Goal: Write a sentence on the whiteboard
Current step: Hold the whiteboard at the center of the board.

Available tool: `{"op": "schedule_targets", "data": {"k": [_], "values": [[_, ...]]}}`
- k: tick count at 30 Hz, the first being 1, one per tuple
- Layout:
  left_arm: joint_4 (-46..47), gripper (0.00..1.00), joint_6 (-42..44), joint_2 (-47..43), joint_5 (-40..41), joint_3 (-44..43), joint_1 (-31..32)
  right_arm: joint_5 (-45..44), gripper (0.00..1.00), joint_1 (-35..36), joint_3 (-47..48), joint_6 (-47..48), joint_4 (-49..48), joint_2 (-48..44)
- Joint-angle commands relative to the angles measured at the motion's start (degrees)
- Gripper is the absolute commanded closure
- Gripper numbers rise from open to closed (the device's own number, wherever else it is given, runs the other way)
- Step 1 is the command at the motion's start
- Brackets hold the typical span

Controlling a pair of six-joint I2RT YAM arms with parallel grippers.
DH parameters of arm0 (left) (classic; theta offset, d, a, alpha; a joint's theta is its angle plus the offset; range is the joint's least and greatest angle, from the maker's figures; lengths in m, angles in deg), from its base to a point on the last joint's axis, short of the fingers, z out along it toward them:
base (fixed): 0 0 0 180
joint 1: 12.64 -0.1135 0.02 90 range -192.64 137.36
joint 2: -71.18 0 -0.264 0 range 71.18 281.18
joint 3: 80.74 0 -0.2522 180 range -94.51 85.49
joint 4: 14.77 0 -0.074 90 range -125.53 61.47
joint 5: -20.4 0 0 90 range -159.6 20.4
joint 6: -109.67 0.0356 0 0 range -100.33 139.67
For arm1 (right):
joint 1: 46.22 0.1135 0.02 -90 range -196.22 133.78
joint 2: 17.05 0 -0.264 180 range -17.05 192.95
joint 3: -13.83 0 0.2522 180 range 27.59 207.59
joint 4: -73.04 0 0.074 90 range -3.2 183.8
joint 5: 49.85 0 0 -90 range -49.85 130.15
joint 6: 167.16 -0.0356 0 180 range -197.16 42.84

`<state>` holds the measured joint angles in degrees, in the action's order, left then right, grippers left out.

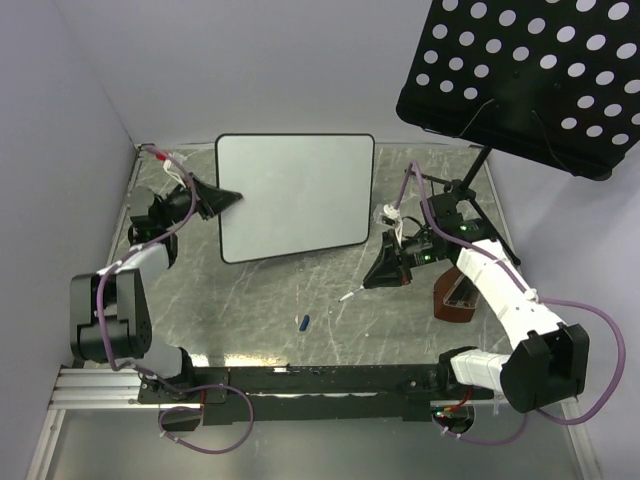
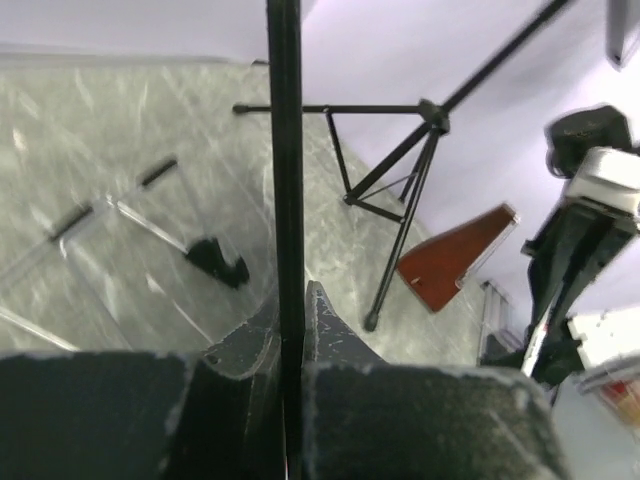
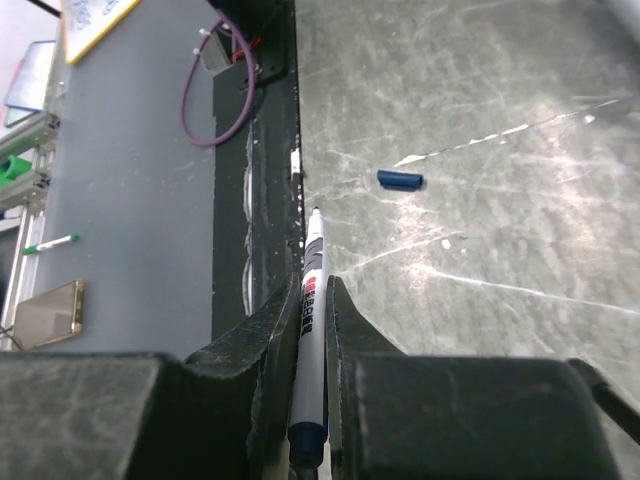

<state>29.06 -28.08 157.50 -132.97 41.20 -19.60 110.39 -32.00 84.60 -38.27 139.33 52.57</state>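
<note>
1 whiteboard (image 1: 300, 190) edge sits in left pincer (image 1: 232, 199); right pincer (image 3: 314, 296) grips marker (image 3: 316, 248).

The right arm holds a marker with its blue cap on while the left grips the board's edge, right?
Not quite: the marker is uncapped; the blue cap lies loose on the table, as the right wrist view shows. The rest holds.

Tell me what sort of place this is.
Probably a robotics lab bench: left arm and right arm bolted to a rail at the table edge, plain panels boxing it in, a whiteboard and music stand as props.
</note>
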Motion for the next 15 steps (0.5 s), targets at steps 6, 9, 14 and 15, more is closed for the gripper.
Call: {"op": "schedule_targets", "data": {"k": [6,9,14,15], "values": [[-6.95,0.99,9.94,-13.8,10.72,7.37,3.18,-4.13,1.0,1.86,12.77,-0.3,3.91,-2.21],[-6.78,0.99,10.83,-18.28,13.26,11.67,4.24,-10.52,1.0,7.04,13.12,-5.22,-2.05,-2.56],[-5.64,0.99,9.43,-24.35,17.13,17.83,5.99,-17.5,1.0,14.68,16.45,-10.85,-8.85,-1.51],[-5.12,0.99,9.17,-26.01,18.54,19.67,6.26,-18.81,1.0,15.31,17.42,-11.38,-9.46,-1.16]]}}
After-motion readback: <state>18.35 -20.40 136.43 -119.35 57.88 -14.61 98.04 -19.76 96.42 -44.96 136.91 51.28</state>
